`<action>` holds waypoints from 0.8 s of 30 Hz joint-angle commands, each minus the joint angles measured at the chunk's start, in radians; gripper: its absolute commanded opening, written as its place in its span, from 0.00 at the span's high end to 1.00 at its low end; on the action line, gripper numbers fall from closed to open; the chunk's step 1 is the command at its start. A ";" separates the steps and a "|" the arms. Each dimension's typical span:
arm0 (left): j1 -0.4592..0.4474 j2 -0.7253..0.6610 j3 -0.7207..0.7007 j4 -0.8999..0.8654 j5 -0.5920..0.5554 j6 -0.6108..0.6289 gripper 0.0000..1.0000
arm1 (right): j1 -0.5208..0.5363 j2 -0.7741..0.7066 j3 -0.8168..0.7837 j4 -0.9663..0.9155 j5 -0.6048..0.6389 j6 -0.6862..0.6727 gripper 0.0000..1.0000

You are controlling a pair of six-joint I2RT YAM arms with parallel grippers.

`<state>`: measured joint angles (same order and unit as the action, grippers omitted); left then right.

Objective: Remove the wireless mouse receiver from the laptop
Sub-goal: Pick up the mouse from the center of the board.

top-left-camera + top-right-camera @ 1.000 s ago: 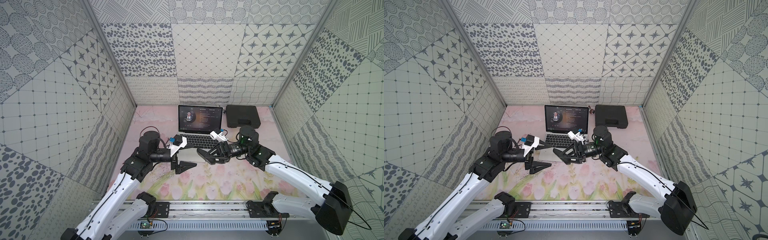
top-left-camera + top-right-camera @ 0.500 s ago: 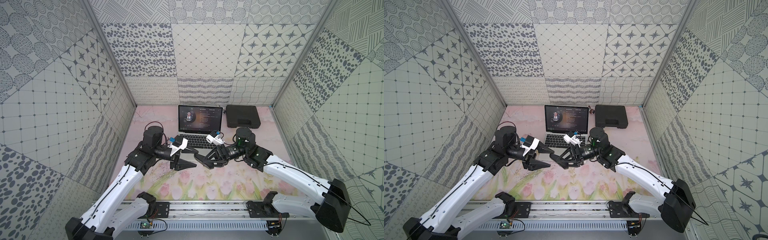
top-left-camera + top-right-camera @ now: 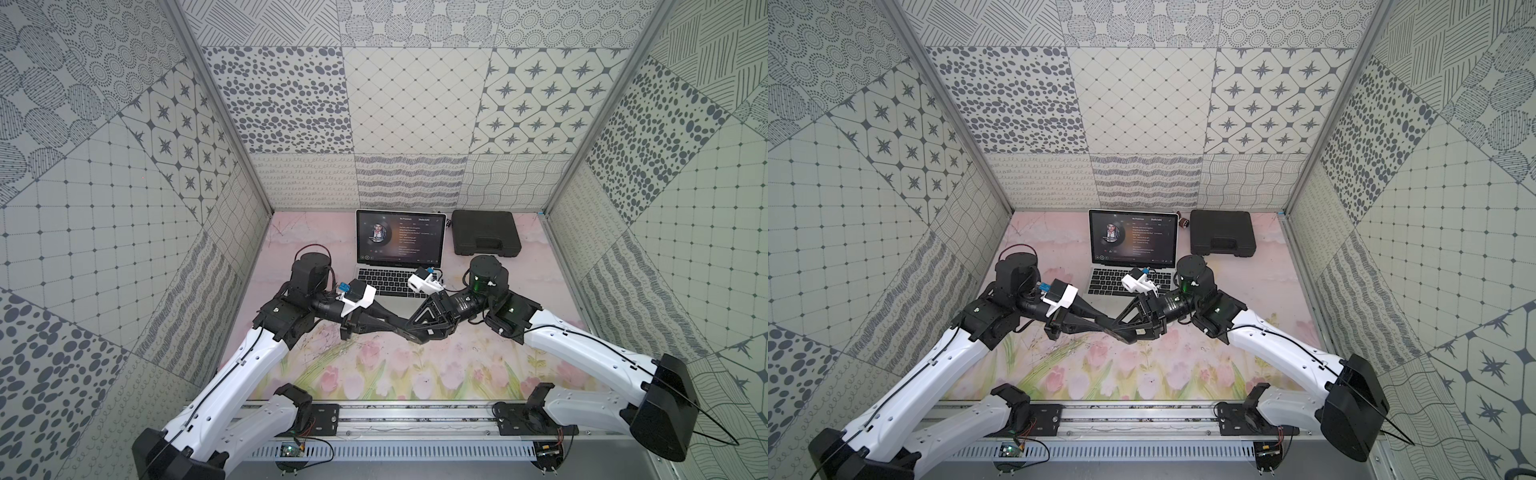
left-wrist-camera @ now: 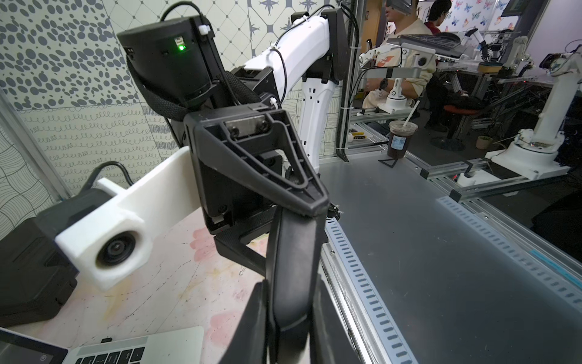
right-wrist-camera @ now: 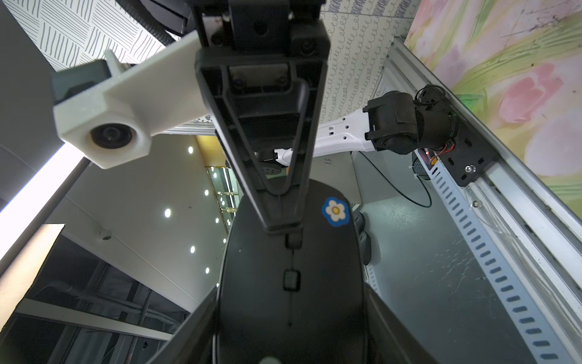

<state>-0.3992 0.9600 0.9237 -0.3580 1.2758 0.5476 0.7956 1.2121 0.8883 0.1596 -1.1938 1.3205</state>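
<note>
Black fingers meet black fingers over the flowered mat, just in front of the laptop. A second ago the two arms were apart, and the left gripper gaped wide off the keyboard's left corner. Since then it has swung in toward the middle and drawn its fingers together. The left wrist view shows them pressed on either face of the mouse, which that view catches edge-on.

The right gripper has only edged toward the meeting point. It holds the same mouse as before, fingers set apart to the mouse's width and clamped on its long sides (a blue-and-white flower sticker shows on the body). Both grippers now have hold of the one mouse.

The wireless mouse receiver is a tiny black stub poking out of the laptop's side edge toward the hinge end. I can make it out only in the left wrist view, and neither gripper touches it. In both top views the laptop, open with its screen lit, and the black toolbox to its right lie just as they did a second ago.
</note>
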 commanded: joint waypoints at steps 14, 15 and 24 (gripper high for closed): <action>0.006 0.163 0.147 -0.001 -0.304 -0.679 1.00 | -0.217 -0.214 0.216 -0.745 0.669 -0.764 0.03; 0.017 0.197 0.165 -0.016 -0.310 -0.745 1.00 | -0.215 -0.220 0.214 -0.778 0.718 -0.787 0.03; 0.030 0.322 0.154 -0.002 -0.248 -0.960 1.00 | -0.084 -0.185 0.150 -0.788 0.871 -0.812 0.08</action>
<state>-0.3759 1.2613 1.0790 -0.3836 1.0370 -0.1436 0.6861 1.0126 1.0485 -0.5999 -0.4267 0.5629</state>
